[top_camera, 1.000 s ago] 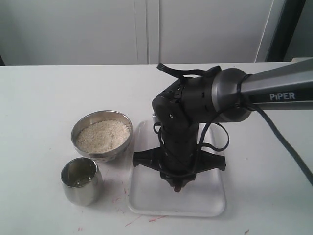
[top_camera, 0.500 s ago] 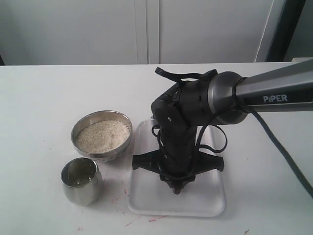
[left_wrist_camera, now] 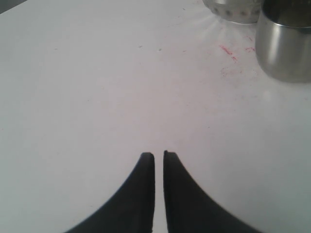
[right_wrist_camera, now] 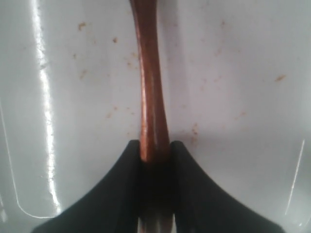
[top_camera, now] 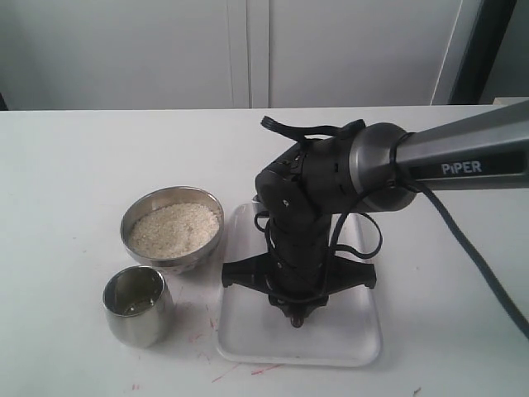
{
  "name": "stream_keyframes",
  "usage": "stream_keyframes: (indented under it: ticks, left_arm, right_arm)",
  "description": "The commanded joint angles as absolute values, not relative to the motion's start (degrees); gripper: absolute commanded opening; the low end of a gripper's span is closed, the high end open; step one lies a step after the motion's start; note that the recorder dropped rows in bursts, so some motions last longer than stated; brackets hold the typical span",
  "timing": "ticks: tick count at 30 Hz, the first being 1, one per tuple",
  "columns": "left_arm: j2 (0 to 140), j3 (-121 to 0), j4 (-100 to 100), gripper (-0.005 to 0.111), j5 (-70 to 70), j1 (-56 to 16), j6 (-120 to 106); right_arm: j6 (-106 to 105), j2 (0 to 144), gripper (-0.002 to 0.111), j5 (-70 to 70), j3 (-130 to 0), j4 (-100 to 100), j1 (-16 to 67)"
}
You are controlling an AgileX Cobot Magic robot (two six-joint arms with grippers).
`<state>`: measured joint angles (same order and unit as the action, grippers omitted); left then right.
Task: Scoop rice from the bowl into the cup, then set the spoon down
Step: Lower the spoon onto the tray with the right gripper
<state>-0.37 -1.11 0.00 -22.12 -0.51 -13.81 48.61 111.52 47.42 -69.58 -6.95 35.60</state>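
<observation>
The steel bowl [top_camera: 178,263] holds white rice [top_camera: 173,227] left of centre. In front of it stands the small steel cup [top_camera: 138,308], with no rice visible inside. My right gripper [top_camera: 296,319] points down over the white tray [top_camera: 248,331]. In the right wrist view it [right_wrist_camera: 155,144] is shut on the handle of the reddish-brown spoon [right_wrist_camera: 150,87], which runs away across the tray floor [right_wrist_camera: 233,73]. The arm hides the spoon in the exterior view. My left gripper [left_wrist_camera: 159,155] is shut on nothing above bare table, with the cup [left_wrist_camera: 286,43] and bowl [left_wrist_camera: 233,9] ahead of it.
The tray lies right of the bowl and cup, its floor flecked with small brown marks. Red smudges [top_camera: 202,335] mark the table beside the cup. A white cabinet wall runs behind the table. The right arm's black cable [top_camera: 471,248] trails off to the right.
The right arm and its gripper have shifted slightly to the left over the tray. Bowl, cup and rice have not moved.
</observation>
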Motion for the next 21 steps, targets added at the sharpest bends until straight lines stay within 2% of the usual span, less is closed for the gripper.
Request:
stream_keyframes:
  ticks: [1, 11, 17, 21]
  left_arm:
    - [0.00, -0.58, -0.32, 0.014, -24.88, -0.74, -13.47]
    - [0.00, -0.58, -0.32, 0.014, -24.88, -0.74, -13.47]
    - [0.00, -0.58, -0.32, 0.014, -24.88, -0.74, -13.47]
    - [0.00, -0.58, -0.32, 0.014, -24.88, -0.74, -13.47]
  right_arm:
    - [47.56, 111.54, 0.016, 47.29, -69.22, -7.46, 35.33]
    - [47.56, 111.54, 0.017, 47.29, -69.05, -7.46, 35.33]
    - [47.56, 111.54, 0.032, 47.20, -68.54, -7.46, 35.33]
    - [47.56, 111.54, 0.037, 47.60, -68.54, -7.46, 35.33]
